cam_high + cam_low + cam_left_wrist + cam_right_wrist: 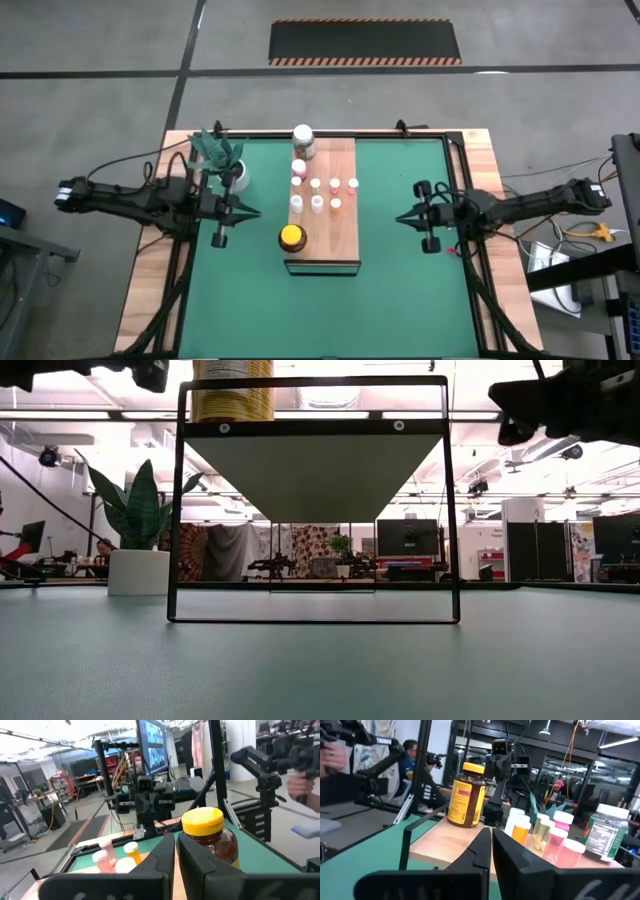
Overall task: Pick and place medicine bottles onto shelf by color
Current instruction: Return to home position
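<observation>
Green mat (320,670) closest. Shelf (340,245) stands mid-mat, one end at mat's far edge. Amber yellow-lidded jar (292,237) on shelf's left corner by dark front edge. White-lidded jar (303,140) at opposite end, left corner. Small white, pink and orange bottles with white caps in rows across shelf middle. Left gripper (250,211) over mat's left side, near shelf's left edge, not touching, fingers together, empty. Right gripper (401,218) over mat's right side, apart from shelf's right edge, fingers together, empty. Potted plant (236,178) near mat's far-left corner.
</observation>
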{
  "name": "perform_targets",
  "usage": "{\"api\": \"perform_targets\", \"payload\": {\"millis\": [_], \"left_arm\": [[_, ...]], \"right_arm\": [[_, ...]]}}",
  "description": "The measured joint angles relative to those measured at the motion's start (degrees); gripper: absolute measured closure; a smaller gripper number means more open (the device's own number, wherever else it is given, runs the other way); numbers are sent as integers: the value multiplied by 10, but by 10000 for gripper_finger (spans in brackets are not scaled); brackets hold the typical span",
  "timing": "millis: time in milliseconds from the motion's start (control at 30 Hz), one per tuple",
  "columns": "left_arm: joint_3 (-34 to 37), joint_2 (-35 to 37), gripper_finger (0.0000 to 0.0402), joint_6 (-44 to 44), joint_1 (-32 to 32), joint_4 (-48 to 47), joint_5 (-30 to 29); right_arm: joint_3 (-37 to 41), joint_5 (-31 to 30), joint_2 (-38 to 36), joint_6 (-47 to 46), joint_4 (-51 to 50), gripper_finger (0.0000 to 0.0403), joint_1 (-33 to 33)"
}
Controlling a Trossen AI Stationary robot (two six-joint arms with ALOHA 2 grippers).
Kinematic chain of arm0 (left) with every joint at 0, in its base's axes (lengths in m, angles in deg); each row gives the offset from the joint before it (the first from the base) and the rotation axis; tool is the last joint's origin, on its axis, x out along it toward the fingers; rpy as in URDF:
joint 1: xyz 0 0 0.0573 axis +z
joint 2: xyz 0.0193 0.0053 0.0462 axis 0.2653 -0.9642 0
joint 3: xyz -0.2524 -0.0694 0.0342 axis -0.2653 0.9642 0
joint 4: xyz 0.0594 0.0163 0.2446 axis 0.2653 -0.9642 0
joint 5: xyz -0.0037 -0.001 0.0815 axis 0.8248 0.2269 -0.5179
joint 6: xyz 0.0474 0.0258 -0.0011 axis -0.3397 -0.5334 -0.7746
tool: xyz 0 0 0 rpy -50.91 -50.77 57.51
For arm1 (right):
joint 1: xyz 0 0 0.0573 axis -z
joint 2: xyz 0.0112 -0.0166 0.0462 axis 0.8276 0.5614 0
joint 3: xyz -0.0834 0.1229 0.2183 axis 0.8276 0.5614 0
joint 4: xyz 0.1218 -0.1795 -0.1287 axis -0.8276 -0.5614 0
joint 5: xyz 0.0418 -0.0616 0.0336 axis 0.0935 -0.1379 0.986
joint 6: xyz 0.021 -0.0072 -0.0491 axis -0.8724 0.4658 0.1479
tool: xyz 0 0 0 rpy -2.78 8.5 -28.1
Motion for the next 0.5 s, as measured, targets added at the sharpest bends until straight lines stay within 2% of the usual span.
{"api": "perform_targets", "payload": {"millis": [167,500], "left_arm": [[30,20,395,3,0,23,0],[82,56,395,10,0,28,0]], "right_arm": [[42,1,-20,-8,53,394,0],[41,5,-29,-17,51,394,0]]}}
